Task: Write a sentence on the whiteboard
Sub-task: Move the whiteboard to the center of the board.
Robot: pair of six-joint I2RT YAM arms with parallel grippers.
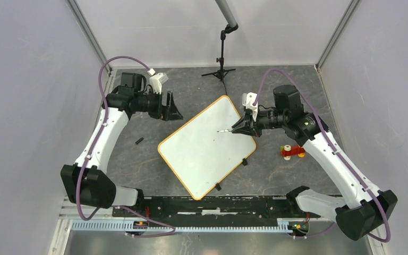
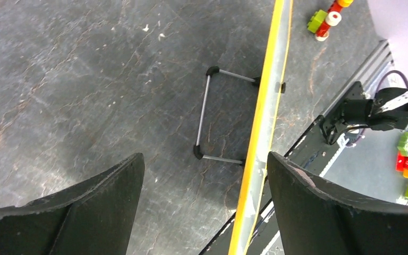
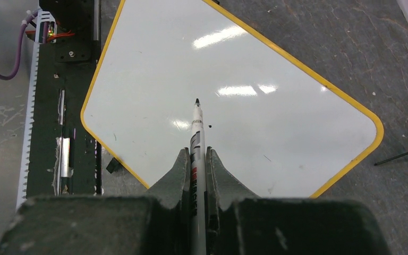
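The whiteboard (image 1: pixel 202 154) lies turned at an angle mid-table, white with a yellow-orange rim and two black clips on its near-right edge. No sentence shows on it, only a few small specks. My right gripper (image 1: pixel 241 126) is shut on a white marker (image 1: pixel 225 130) at the board's far-right edge. In the right wrist view the marker (image 3: pixel 197 127) points its black tip over the board (image 3: pixel 255 64), held between my gripper (image 3: pixel 197 154). My left gripper (image 1: pixel 171 109) is open and empty, left of the board's far corner. In the left wrist view the gripper (image 2: pixel 204 175) frames the board's edge (image 2: pixel 265 106).
A red-and-orange toy (image 1: pixel 292 152) lies right of the board. A small black piece (image 1: pixel 139 141) lies left of it. A black tripod stand (image 1: pixel 221 69) stands at the back. A wire support (image 2: pixel 204 114) shows beside the board's edge. A black rail (image 1: pixel 212 204) runs along the near edge.
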